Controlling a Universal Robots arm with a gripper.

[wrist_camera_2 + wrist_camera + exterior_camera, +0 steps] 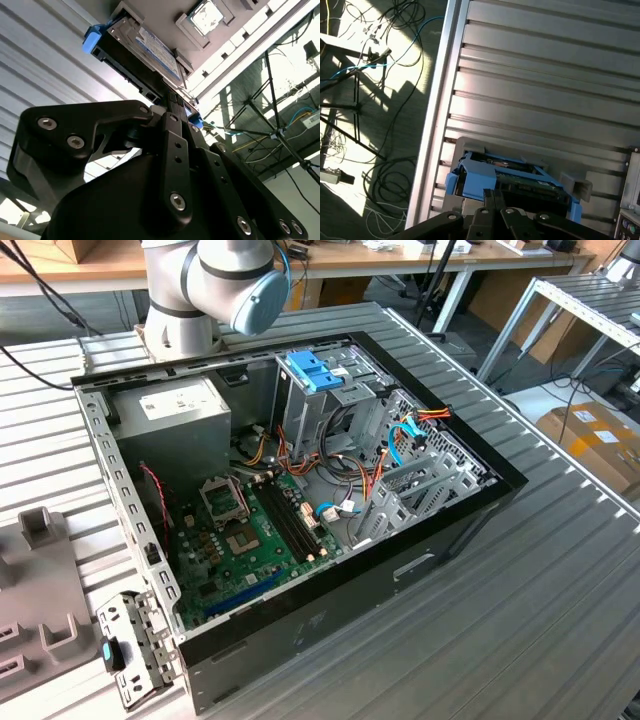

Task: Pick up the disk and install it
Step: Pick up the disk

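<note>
We see the end effector [492,194] above the blue-framed disk [515,172]; whether the fingertips are clamped on it we cannot tell. The disk sits in a grey holder [576,186] on the ribbed bench [545,75], near the bench's edge. In the exterior view, an opened computer case [330,625] lies on the bench.

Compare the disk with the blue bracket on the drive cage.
The disk is silver-grey, blue only at its edges; the bracket is all blue. The disk rests in a grey holder on the slatted table; the bracket tops the cage inside the case. Both carry bright blue plastic.
</note>
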